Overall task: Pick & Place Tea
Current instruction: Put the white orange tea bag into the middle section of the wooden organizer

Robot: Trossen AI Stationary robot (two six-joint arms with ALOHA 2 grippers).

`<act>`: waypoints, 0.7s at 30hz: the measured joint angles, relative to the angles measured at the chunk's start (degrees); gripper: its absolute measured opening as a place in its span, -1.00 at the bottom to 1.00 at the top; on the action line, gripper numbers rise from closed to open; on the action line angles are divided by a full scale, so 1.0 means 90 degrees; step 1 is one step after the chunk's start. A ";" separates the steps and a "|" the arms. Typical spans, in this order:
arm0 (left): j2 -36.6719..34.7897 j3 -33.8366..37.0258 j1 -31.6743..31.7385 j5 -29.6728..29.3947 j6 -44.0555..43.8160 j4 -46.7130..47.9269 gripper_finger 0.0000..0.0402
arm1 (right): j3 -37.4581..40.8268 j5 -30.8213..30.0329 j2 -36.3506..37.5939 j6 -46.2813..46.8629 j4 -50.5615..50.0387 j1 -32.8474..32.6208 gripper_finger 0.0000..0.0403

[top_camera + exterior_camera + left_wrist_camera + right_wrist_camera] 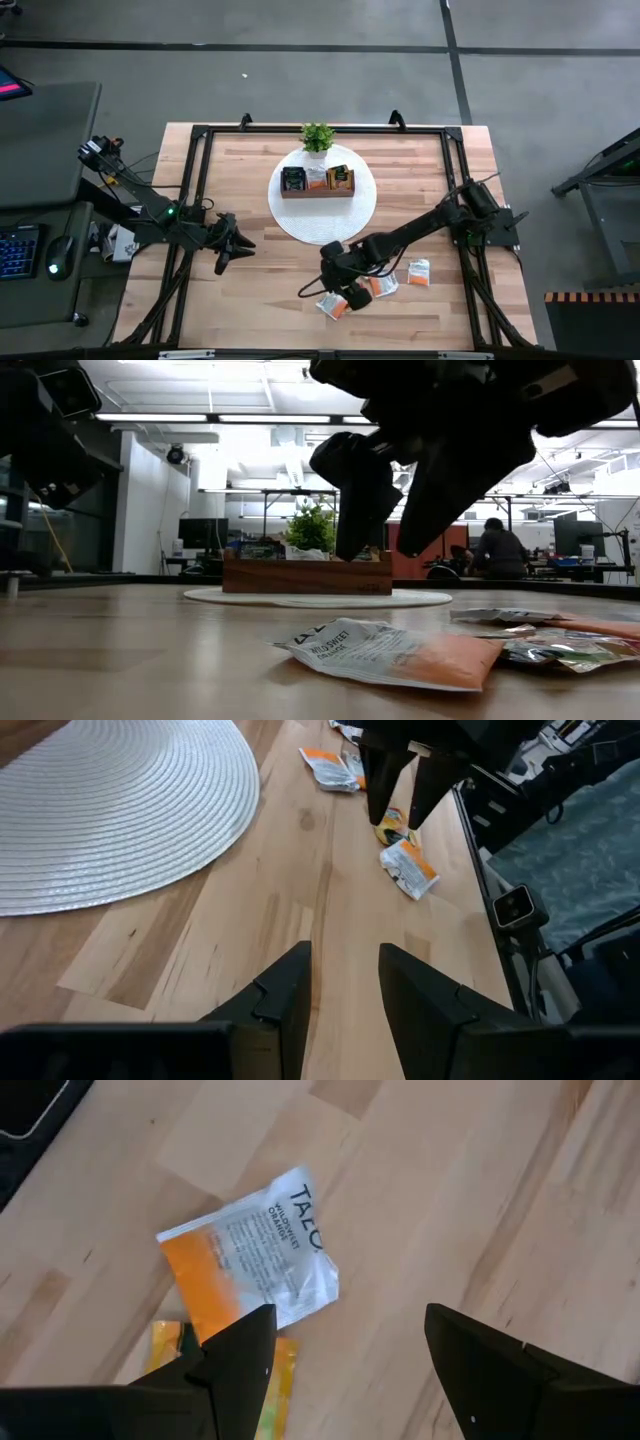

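Several tea sachets lie flat on the wooden table near its front edge: an orange-and-white one (335, 305) (250, 1250) (390, 650), others beside it (380, 287) and one farther right (418, 272). More sachets sit in the brown wooden tray (317, 192) on a round white mat (300, 225). My right gripper (330, 275) (350, 1325) (383, 550) hovers open above the orange-and-white sachet, clear of it. My left gripper (232, 250) (345, 955) waits mostly closed over bare table to the left of the mat.
A small green potted plant (317, 137) stands behind the tray on the mat. A black frame (200, 135) runs along the table's edges. Bare wood lies between the two grippers. In the low view, a person (497, 550) sits far off in the room.
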State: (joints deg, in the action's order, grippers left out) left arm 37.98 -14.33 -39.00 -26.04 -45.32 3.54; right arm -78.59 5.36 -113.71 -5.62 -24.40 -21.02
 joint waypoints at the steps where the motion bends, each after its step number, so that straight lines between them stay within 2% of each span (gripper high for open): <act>1: 0.0000 0.0000 0.0000 0.0000 0.0000 -0.0001 -0.42 | 0.0000 0.0034 -0.0014 -0.0089 0.0013 0.0001 0.25; 18: 0.0002 -0.0002 0.0000 0.0005 0.0002 -0.0003 -0.42 | 0.0000 0.0420 -0.0306 -0.0458 0.0158 0.0010 0.25; 21: 0.0002 0.0000 0.0000 -0.0248 0.0002 -0.0098 -0.42 | 0.0000 0.0433 -0.0308 -0.0394 0.0132 0.0008 0.25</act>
State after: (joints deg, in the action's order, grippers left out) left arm 38.00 -14.33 -39.00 -28.27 -45.30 2.66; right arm -78.59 9.26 -116.49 -9.17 -23.22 -20.95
